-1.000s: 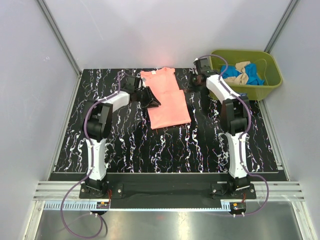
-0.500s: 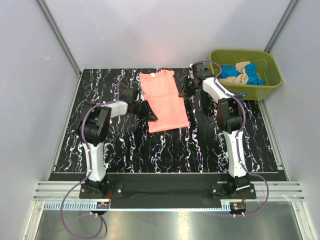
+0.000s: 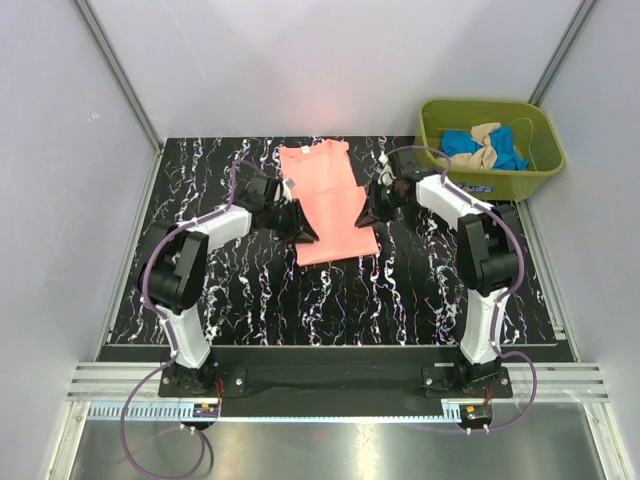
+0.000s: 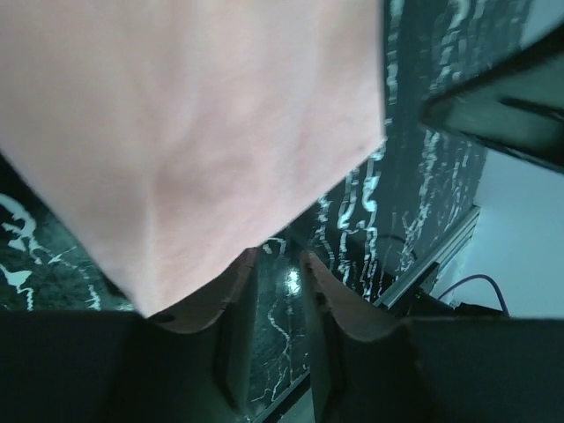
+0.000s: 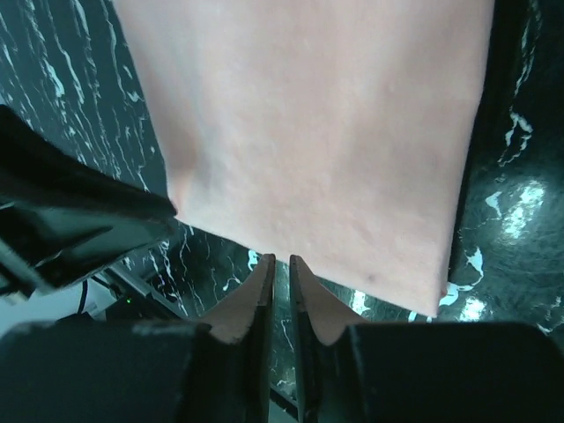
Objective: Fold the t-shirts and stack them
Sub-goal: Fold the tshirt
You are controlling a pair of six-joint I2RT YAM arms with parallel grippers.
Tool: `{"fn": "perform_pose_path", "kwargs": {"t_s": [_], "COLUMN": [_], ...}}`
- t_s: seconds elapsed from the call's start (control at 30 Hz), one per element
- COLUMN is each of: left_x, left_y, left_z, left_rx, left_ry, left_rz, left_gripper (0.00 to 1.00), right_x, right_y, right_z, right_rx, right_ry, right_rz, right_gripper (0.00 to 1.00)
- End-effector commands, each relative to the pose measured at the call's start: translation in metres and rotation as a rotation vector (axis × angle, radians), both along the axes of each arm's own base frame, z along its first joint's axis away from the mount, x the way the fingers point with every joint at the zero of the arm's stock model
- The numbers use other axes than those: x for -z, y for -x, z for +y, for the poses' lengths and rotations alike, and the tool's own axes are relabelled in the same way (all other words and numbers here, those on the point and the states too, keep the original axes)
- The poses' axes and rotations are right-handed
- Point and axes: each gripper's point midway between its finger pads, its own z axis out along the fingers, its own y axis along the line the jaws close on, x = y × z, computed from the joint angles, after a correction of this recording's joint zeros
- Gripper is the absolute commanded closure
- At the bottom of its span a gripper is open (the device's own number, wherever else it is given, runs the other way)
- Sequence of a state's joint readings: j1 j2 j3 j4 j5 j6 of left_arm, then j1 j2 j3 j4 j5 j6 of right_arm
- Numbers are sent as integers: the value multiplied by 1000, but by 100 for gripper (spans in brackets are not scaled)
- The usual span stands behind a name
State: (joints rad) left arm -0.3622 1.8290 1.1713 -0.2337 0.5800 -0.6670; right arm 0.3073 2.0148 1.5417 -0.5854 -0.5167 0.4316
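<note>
- Pink tee (image 3: 328, 200) lies flat on the table (image 3: 400, 290), folded to a narrow strip. Its long axis runs away from the arm bases, collar at the far end, hem at the near end, with the hem skewed a little toward the right arm's side.
- Left gripper (image 3: 303, 228) is at the strip's left long edge, in the near half, with the cloth straight ahead of its tips. In the wrist view the fingers (image 4: 249, 264) are narrowly apart and bare table shows through the gap. The cloth edge laps one tip, and none is seen between them.
- Right gripper (image 3: 371, 207) is at the opposite long edge, and the tee again lies directly in front of its tips. In the wrist view the fingers are nearly together with only a thin slit, and nothing is seen in it (whether a tip touches the edge I cannot tell).
- Key relation: the grippers face each other across the strip's short axis, so the long axis lies crosswise to both.
- Judgement — the next fold goes along that axis, hem toward collar, so each gripper wants the hem corner on its own side. The left looks a shade closer to its corner.
- Blue tee (image 3: 508, 158) and beige tee (image 3: 487, 134) sit in the tub (image 3: 520, 182) — beyond and outboard of the right gripper, well apart from it, not yet folded.
</note>
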Motion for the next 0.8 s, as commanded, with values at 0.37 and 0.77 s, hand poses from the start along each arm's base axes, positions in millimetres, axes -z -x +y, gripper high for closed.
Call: {"fn": "perform_pose_path", "kwargs": {"t_s": [0.37,0.77], "left_x": [86,41], "left_y": [77,140], "left_z": [40,59], "left_rx": [-16,37], "left_ry": [-157,-136], "left_rz": [208,140], "left_gripper": [74,57], "right_x": [73,39], "right_y": [49,173], "right_z": [-25,3], "right_rx": [64,125], "right_ry": [75,-71], "right_rz": [115,208], "right_gripper": [91,90]}}
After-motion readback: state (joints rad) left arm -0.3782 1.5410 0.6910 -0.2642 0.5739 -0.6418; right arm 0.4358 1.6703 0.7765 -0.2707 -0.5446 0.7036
